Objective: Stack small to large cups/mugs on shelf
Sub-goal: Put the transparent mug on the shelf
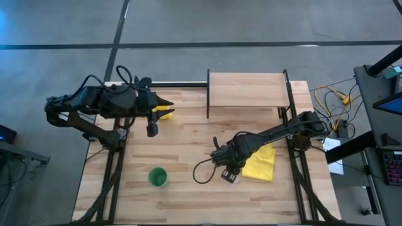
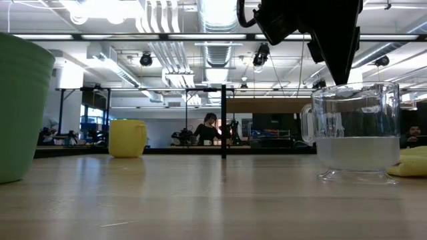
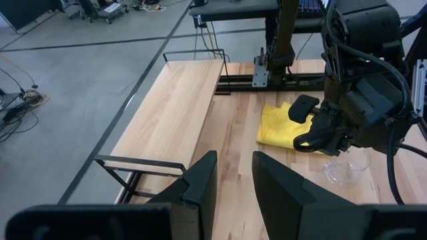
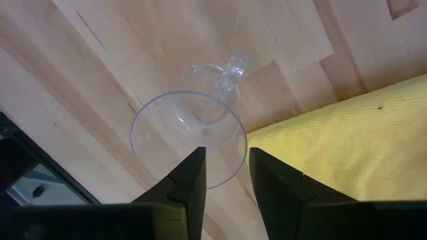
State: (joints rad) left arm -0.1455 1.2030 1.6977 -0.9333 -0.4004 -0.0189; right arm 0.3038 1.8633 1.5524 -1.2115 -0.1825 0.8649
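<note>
The small clear cup point(image 2: 353, 133) stands upright on its base on the table, handle point(image 4: 227, 73) to one side, next to the yellow cloth point(image 1: 260, 163). My right gripper point(image 4: 225, 175) is open just above it, one finger on either side of the near rim point(image 4: 230, 157). The yellow mug point(image 2: 127, 138) stands on the table near the far left. My left gripper point(image 1: 164, 102) hovers above it, open, and the mug is hidden in the left wrist view. The green cup point(image 1: 157, 177) stands upright near the table's near edge. The shelf point(image 1: 246, 90) is bare.
The yellow cloth point(image 4: 347, 140) lies on the table right beside the clear cup, toward the right edge. Black uprights point(image 1: 208, 94) flank the shelf at the far edge. A black cable point(image 1: 202, 169) loops beside my right gripper. People show in the room beyond point(image 2: 208, 128).
</note>
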